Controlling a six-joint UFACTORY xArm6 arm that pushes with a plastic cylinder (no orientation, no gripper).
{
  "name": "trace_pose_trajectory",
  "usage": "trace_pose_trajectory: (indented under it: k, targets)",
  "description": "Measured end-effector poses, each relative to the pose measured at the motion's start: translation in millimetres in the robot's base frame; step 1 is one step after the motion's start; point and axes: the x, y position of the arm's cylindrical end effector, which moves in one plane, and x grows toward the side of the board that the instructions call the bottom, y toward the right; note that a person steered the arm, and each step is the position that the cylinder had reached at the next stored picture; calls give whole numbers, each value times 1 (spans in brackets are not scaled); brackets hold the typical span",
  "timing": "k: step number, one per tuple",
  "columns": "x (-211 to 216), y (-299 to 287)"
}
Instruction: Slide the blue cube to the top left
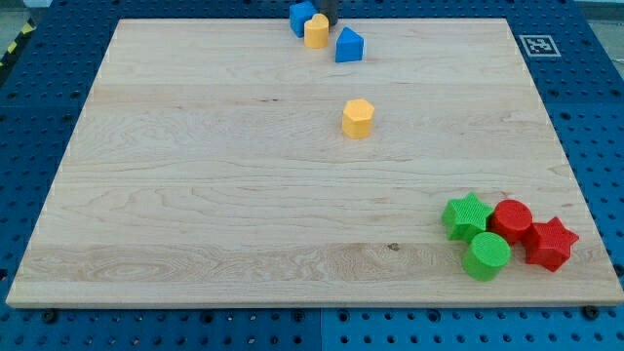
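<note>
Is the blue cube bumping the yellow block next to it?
Touching. In the camera view, the blue cube presses against the yellow block with no board showing between them.

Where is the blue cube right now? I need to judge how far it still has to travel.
The blue cube sits at the view's top edge of the wooden board, near the middle, touching the yellow block, with my tip just to its right.

The blue cube [301, 17] sits at the view's top edge of the board, near the middle. It lies flat, turned slightly askew, its lower right side touching a yellow block [316, 31].
</note>
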Motion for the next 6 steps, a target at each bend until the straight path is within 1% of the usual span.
trace_pose_trajectory:
  k: [6]
  targets:
    - [0, -59]
